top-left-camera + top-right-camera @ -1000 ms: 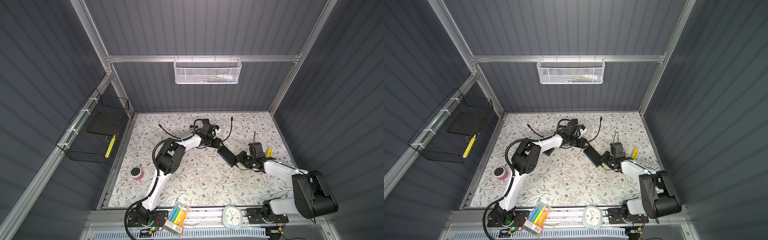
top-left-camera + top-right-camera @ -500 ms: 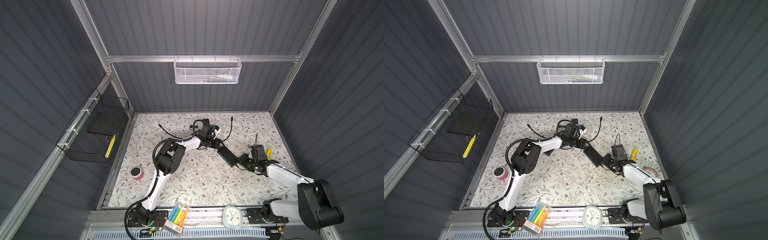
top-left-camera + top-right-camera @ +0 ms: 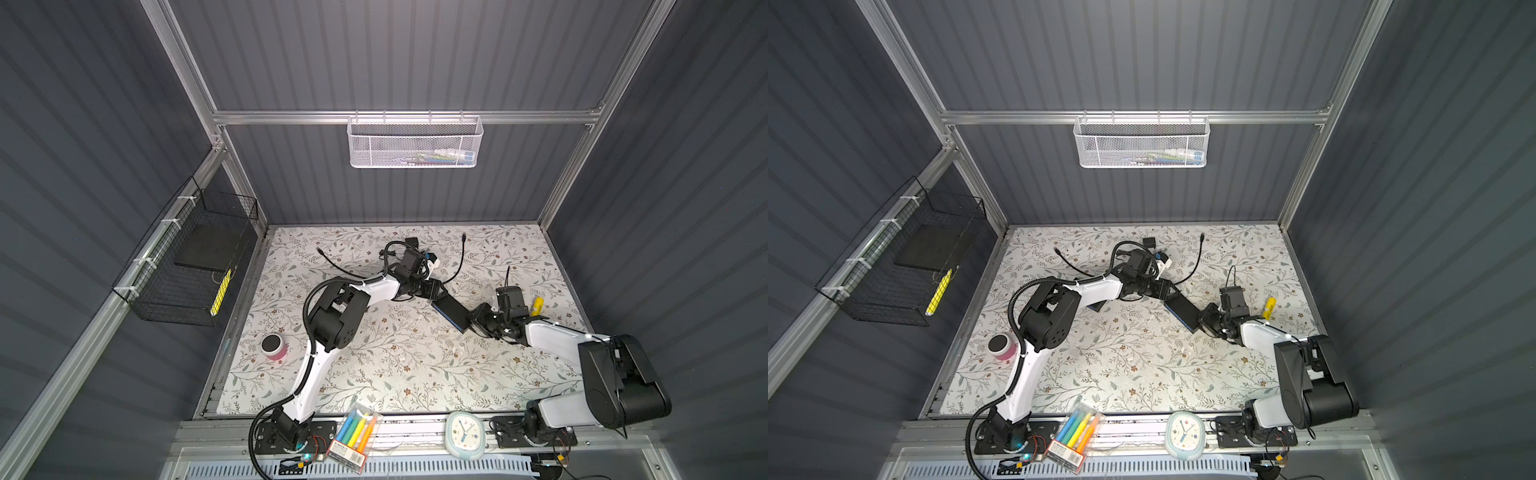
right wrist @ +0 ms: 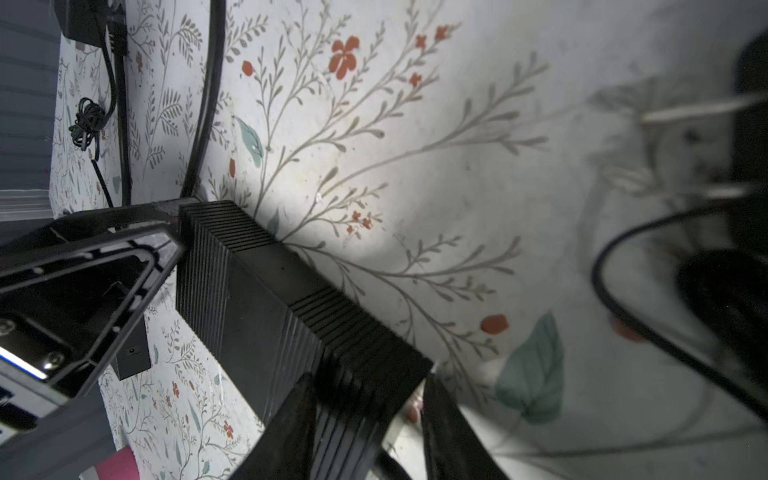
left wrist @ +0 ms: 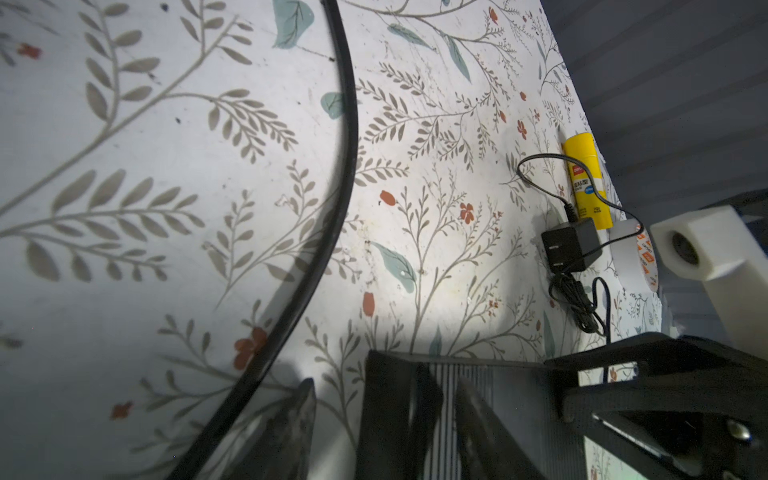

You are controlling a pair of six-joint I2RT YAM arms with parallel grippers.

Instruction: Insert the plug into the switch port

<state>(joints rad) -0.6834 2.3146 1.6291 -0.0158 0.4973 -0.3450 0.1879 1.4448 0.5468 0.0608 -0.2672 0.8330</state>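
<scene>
The switch (image 3: pixel 451 311) (image 3: pixel 1183 311) is a long black ribbed box lying mid-table between both arms. My left gripper (image 3: pixel 436 291) (image 5: pixel 384 382) straddles its far end, with bare table showing between one finger (image 5: pixel 299 415) and the switch (image 5: pixel 511 382). My right gripper (image 3: pixel 473 322) (image 4: pixel 368 382) straddles the near end (image 4: pixel 257 299). One of its fingers (image 4: pixel 291 419) lies against the box and a gap remains at the other. A thick black cable (image 3: pixel 457 266) curves behind the left arm, its plug end (image 3: pixel 463 237) free on the table. Neither gripper holds a plug.
A black power adapter (image 5: pixel 569 245) with a thin coiled wire lies beside a yellow glue stick (image 3: pixel 537 305). A pink cup (image 3: pixel 274 347) stands front left. A marker pack (image 3: pixel 353 434) and a clock (image 3: pixel 464 432) sit on the front rail. Wire baskets hang on the walls.
My right gripper has edged left over the switch's near end, after its arm swung out and back. The left arm and the switch have shifted slightly left.
</scene>
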